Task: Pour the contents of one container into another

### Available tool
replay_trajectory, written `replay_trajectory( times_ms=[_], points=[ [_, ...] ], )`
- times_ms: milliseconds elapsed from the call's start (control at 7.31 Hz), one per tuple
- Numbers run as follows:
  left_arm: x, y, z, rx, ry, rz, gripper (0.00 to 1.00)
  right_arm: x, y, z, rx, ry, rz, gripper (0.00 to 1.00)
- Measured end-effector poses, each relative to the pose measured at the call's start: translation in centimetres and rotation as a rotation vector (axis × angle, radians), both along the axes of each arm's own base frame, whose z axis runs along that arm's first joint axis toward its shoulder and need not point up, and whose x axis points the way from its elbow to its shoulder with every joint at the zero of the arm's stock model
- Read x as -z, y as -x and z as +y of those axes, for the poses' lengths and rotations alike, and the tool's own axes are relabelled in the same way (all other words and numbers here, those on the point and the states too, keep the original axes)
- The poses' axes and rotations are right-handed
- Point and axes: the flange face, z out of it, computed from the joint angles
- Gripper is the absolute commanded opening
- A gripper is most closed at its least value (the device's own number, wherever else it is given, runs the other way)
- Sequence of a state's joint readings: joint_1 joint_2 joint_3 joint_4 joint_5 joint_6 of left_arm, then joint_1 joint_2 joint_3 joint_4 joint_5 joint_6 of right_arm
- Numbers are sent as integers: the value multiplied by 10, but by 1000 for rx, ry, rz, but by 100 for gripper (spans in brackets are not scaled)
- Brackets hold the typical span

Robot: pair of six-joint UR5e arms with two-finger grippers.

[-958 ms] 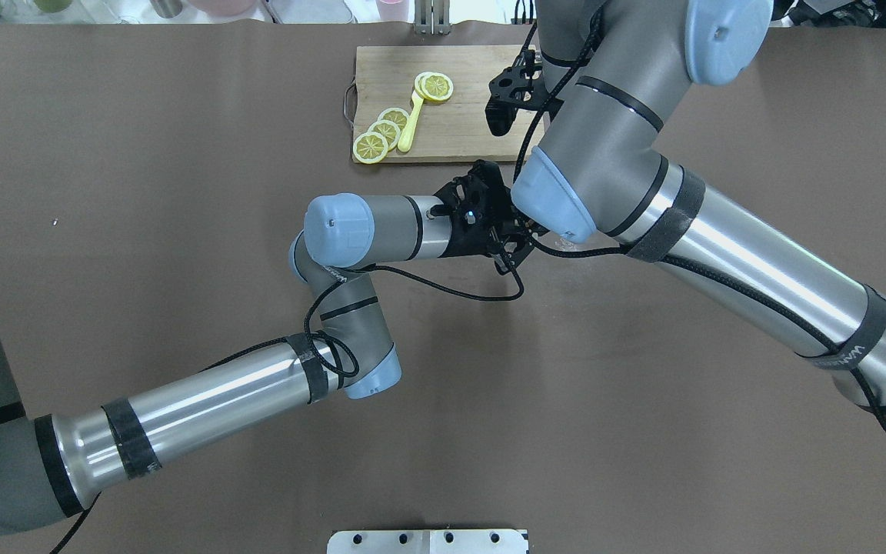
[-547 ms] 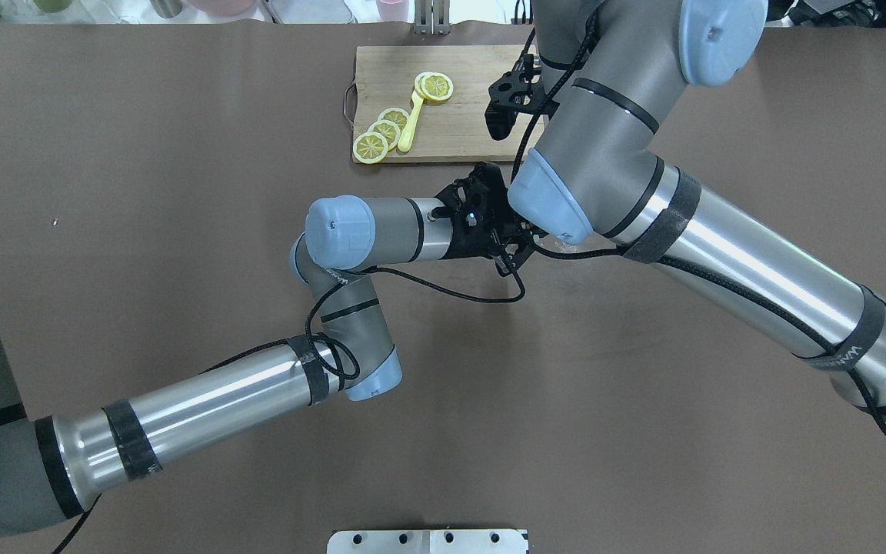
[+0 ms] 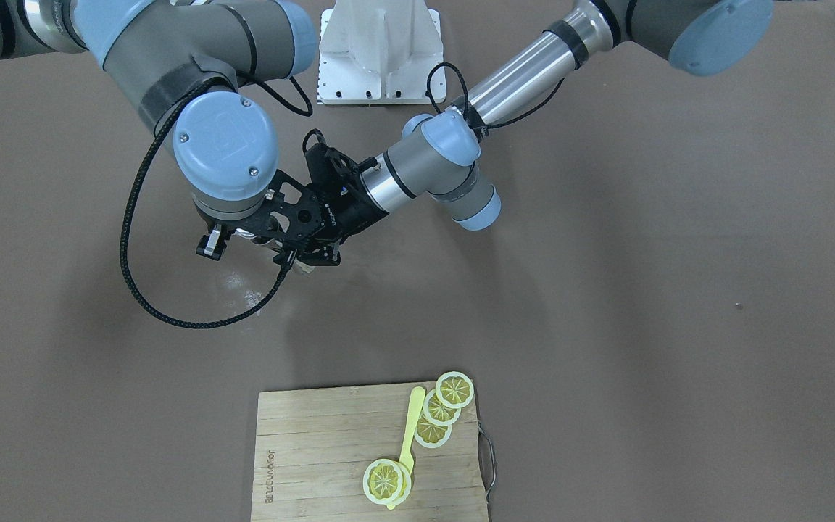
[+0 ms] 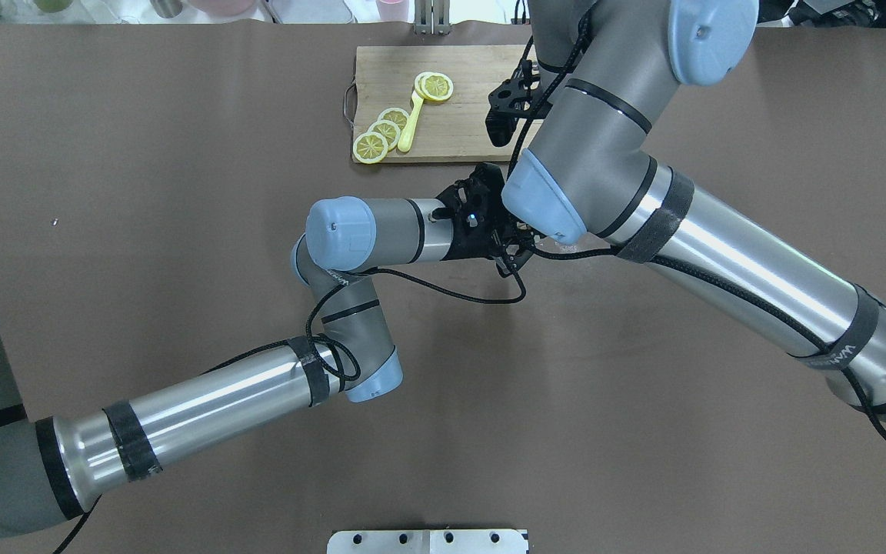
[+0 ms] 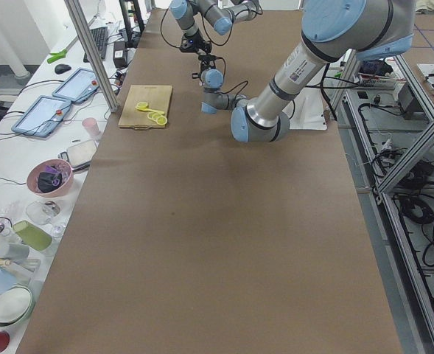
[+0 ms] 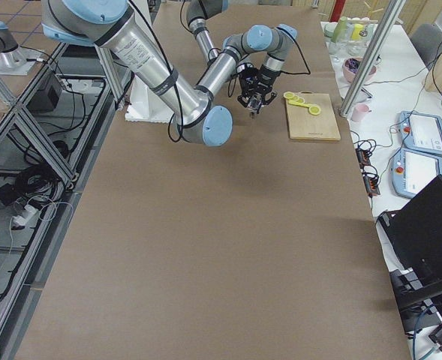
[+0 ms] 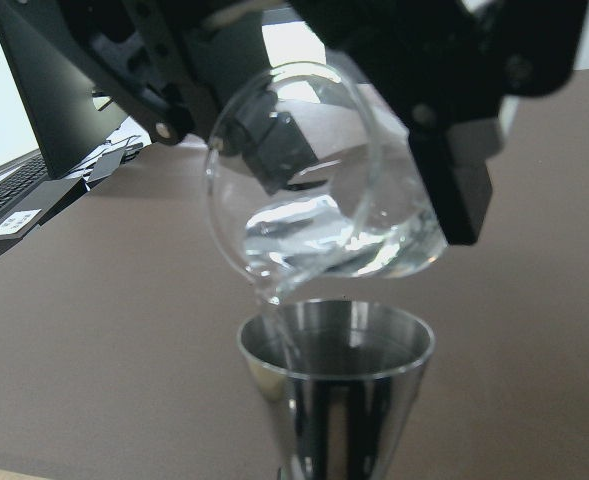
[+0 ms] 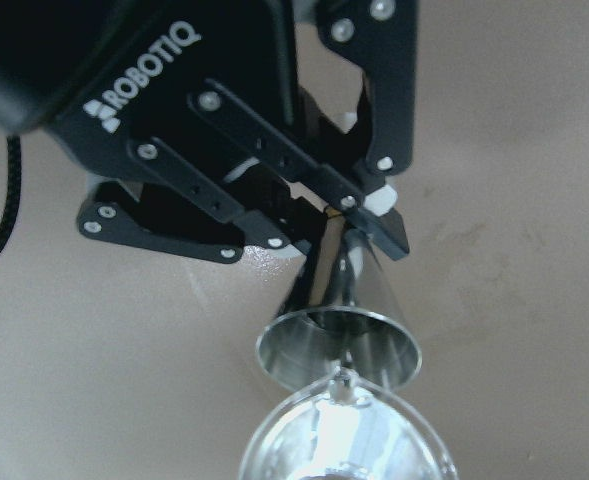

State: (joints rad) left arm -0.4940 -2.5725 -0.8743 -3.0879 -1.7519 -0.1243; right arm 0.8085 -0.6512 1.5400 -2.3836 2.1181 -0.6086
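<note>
Pour step | right gripper (image 7: 309, 148) clamps tilted glass (image 7: 324, 205), thin stream (image 7: 282, 325) into jigger (image 8: 340, 305) gripped at waist by left gripper (image 8: 336, 222) | we advise slow tilt, lip centred over mouth.

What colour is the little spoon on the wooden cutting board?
Pale yellow; the small plastic spoon shows best in the exterior front-facing view.

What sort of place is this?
Most likely a robotics lab: a left arm and a right arm work over a brown-covered table, aluminium framing runs alongside it, and a side bench holds tablets.
</note>
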Motion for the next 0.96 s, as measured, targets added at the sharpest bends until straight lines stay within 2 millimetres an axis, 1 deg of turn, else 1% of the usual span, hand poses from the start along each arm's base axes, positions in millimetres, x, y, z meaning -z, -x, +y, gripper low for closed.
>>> replay_trajectory(
  times_ms=[547,684,958],
  points=[
    [0,0,0,0,0,0,0,3,-5,0,4,-14,1,0],
    [0,0,0,0,0,0,0,5,-10,2,1,-25,-8,0],
    [0,0,0,0,0,0,0,2,-26,16,-12,-50,-38,0]
  ],
)
